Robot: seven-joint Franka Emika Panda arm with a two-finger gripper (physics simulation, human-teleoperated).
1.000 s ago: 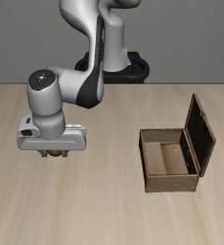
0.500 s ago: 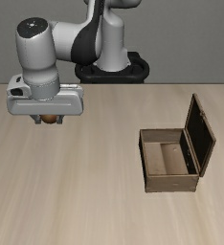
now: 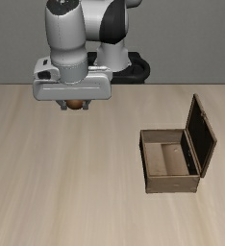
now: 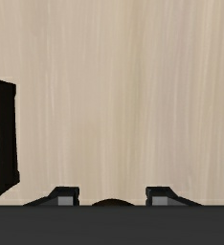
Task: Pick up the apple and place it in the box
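My gripper (image 3: 75,104) hangs well above the table toward the exterior view's left, shut on the brownish-red apple (image 3: 75,104), which peeks out under the hand. The apple's rounded top (image 4: 111,202) also shows between the two fingertips (image 4: 65,195) in the wrist view. A brown wooden box (image 3: 169,159) stands open on the table at the exterior view's right, its lid (image 3: 203,133) tilted up on the far right side. Its inside looks empty. One dark side of the box (image 4: 2,137) appears off to the side of my hand in the wrist view.
The light wooden table (image 3: 76,192) stretches under the hand with open surface between the gripper and the box. The robot's black base (image 3: 129,69) sits at the table's far edge.
My hand has risen from the table with the apple in its fingers and has moved toward the exterior view's right, closer to the box.
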